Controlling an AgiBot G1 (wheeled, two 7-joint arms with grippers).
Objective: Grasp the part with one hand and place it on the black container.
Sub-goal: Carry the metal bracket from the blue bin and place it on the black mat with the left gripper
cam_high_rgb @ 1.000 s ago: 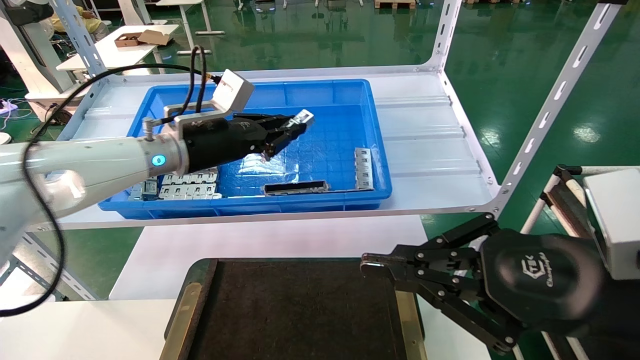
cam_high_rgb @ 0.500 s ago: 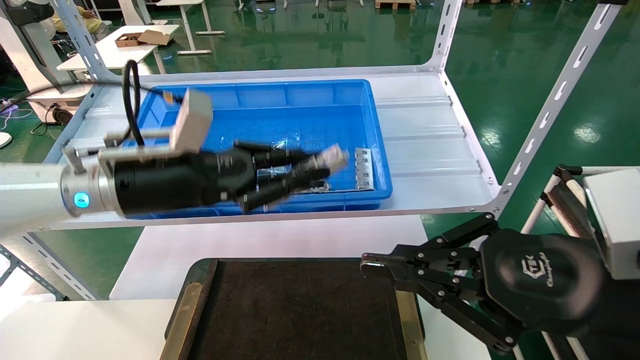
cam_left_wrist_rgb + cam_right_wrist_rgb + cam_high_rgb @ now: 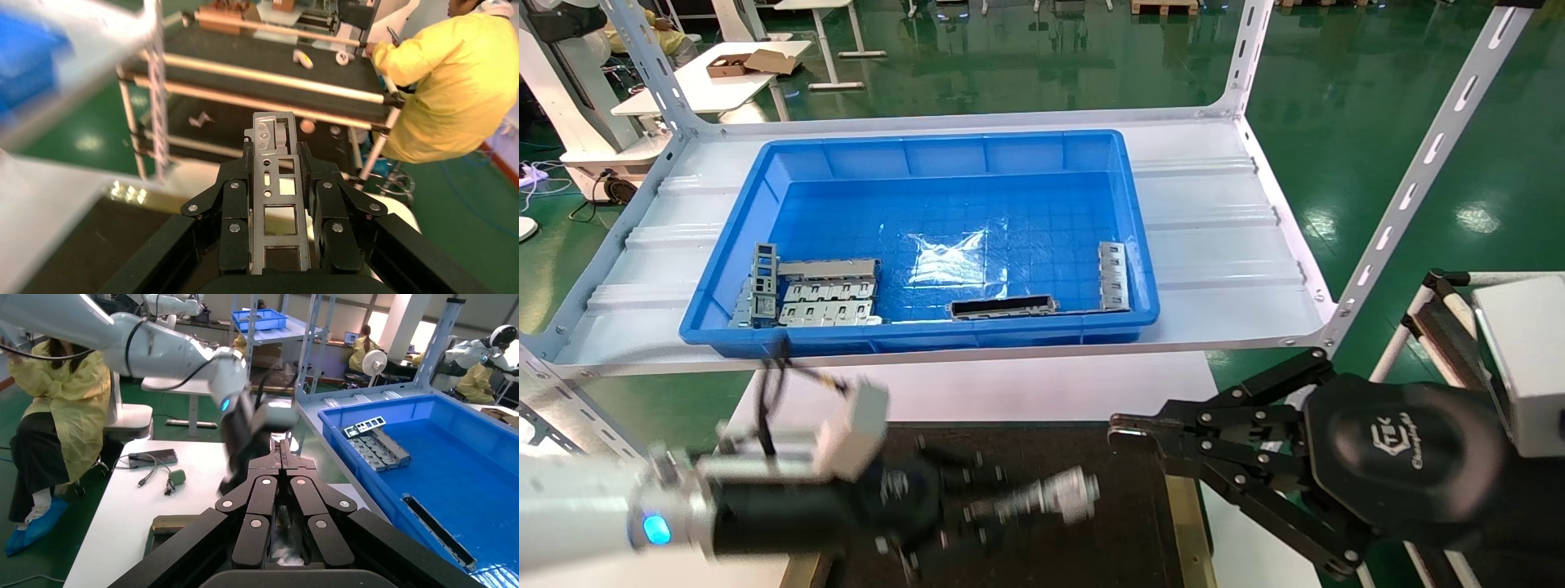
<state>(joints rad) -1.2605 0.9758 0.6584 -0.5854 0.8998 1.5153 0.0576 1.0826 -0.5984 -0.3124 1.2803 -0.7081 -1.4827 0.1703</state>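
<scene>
Your left gripper (image 3: pixel 278 202) is clamping the part (image 3: pixel 276 196) lengthwise, tip jutting forward, over the black container (image 3: pixel 1042 457) for release; your right gripper (image 3: pixel 1128 433), parked alongside, is pinched together.

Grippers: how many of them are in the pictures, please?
2. The left gripper is over the black container, shut on the part. The right gripper is shut and empty at the container's right edge.

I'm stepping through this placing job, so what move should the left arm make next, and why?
Probably lower a good way, then open. The left claw is shut on the small silver-grey metal strip with rectangular windows and is already over the flat matte black tray with brass-olive rims, so carrying looks done. The right claw sits shut at the tray's right rim, close by, so descend straight.
</scene>
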